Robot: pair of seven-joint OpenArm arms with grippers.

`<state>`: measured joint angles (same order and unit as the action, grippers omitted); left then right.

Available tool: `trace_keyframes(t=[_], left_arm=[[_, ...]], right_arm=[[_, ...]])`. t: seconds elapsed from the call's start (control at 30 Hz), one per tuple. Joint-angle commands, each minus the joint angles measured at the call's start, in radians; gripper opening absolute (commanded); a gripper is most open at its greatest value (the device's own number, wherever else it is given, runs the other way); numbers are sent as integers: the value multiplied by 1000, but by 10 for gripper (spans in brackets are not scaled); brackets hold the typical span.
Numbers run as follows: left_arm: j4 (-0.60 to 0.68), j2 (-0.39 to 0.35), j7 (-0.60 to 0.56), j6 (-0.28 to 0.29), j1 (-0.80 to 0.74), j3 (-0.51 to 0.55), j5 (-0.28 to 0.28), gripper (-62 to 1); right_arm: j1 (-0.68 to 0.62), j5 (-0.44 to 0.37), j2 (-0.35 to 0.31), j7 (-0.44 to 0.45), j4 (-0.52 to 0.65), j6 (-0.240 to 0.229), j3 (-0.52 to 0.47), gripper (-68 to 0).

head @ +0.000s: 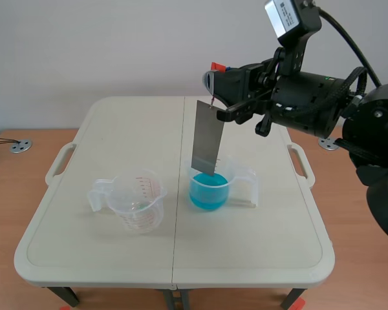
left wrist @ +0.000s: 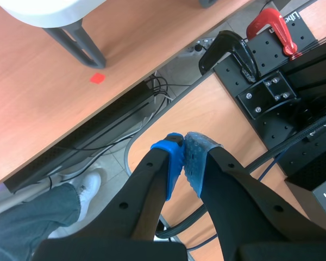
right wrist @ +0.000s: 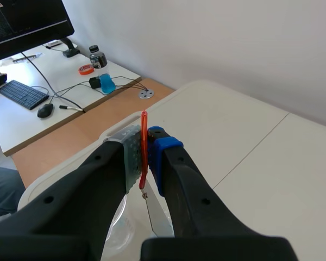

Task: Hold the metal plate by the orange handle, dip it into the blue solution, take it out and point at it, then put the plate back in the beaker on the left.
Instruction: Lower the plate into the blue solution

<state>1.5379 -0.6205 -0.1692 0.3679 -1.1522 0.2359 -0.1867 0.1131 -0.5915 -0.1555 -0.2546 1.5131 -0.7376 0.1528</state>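
Observation:
My right gripper (head: pixel 215 103) is shut on the thin orange handle (right wrist: pixel 144 147) of the metal plate (head: pixel 206 136), which hangs upright with its lower edge at the rim of the beaker of blue solution (head: pixel 210 187). In the right wrist view the handle is pinched between the pads of the gripper (right wrist: pixel 145 157), and a sliver of the plate (right wrist: pixel 155 215) shows below. An empty clear beaker (head: pixel 137 199) stands to the left on the table (head: pixel 103 258). My left gripper (left wrist: pixel 183 160) is shut on nothing, off the table, and absent from the scene view.
The left wrist view shows the floor, cables, a red clamp (left wrist: pixel 276 28), and a person's leg and white shoe (left wrist: pixel 86 187). A side desk (right wrist: pixel 49 109) with keyboard and mouse lies beyond the table.

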Motion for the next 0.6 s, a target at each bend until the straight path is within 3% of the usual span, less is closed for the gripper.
trace_keyframes(t=[0.0, 0.57], left_arm=[[5, 8, -13, 4, 0, 1, -6, -564], [5, 8, 9, 4, 0, 1, -6, -564]], right_arm=[[23, -13, 1, 26, 0, -8, 3, -663], [23, 142, 43, 169, -167, -8, 6, -663]])
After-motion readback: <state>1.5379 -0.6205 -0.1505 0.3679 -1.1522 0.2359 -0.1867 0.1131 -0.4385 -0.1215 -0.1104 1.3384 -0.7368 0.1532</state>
